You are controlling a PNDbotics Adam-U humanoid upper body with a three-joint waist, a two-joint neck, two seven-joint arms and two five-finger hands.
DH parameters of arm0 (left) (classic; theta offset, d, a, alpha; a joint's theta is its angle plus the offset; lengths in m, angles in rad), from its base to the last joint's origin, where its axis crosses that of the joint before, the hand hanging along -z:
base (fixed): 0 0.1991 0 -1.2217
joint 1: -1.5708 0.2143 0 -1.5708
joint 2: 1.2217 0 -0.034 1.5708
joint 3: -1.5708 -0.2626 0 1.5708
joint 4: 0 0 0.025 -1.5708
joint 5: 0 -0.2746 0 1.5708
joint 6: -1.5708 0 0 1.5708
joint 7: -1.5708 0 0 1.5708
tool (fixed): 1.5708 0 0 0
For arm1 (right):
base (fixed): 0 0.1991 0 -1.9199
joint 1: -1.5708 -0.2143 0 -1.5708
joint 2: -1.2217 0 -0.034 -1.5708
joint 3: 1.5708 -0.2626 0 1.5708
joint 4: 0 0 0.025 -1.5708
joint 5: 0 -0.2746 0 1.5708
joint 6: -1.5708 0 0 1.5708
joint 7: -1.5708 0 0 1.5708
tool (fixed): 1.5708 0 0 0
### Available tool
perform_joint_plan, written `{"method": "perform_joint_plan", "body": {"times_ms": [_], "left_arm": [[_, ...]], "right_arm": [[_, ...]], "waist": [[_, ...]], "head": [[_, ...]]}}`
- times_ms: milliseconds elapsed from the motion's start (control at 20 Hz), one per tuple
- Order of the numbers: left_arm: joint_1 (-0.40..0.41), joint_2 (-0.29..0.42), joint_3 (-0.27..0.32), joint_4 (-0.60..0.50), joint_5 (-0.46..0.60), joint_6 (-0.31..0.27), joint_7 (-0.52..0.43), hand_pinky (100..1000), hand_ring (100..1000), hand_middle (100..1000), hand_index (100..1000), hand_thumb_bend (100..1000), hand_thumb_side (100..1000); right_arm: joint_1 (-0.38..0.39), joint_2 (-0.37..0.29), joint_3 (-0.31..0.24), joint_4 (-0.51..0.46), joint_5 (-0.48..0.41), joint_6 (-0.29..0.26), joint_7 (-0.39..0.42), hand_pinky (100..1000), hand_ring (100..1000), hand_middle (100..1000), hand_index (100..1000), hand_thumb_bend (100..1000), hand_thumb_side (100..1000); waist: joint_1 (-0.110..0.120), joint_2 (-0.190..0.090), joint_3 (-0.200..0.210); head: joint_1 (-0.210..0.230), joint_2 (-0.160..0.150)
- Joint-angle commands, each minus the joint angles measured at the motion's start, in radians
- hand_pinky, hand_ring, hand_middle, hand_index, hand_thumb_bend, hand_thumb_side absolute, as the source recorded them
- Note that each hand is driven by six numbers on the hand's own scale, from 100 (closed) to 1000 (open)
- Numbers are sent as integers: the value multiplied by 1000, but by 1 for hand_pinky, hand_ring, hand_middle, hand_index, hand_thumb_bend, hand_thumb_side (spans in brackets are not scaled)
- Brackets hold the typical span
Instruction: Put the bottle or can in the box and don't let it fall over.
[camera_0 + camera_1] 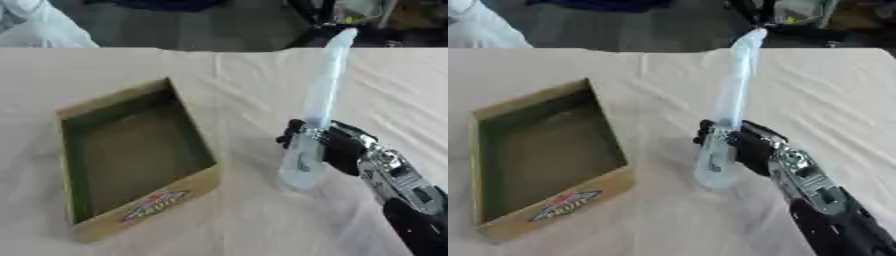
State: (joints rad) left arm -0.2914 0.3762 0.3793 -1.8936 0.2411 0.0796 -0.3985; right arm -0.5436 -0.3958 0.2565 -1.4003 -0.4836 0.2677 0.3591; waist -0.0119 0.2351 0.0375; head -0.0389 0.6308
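Note:
A tall, slim, clear plastic bottle point(322, 90) with a pale cap stands nearly upright, leaning slightly to the right, on the cloth right of the box. My right hand point(337, 145) comes in from the lower right and has its fingers curled round the bottle's lower part. The open cardboard box point(87, 111) lies to the left, its inside bare and a red label on its near wall. The bottle is outside the box, roughly a hand's width from its right wall. My left hand shows in neither view.
A pale, creased tablecloth point(245, 75) covers the table. Beyond the far edge are a dark floor, a white sleeve point(39, 25) at the top left and dark objects at the top right.

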Motion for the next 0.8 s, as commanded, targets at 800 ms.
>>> {"method": "perform_joint_plan", "body": {"times_ms": [800], "left_arm": [[-17, 12, 17, -25, -10, 13, 24, 1000, 1000, 932, 670, 375, 418]], "right_arm": [[-123, -206, -82, -436, -369, -140, -267, 853, 647, 100, 488, 100, 470]], "waist": [[3, -31, -5]], "head": [[-7, 16]]}}
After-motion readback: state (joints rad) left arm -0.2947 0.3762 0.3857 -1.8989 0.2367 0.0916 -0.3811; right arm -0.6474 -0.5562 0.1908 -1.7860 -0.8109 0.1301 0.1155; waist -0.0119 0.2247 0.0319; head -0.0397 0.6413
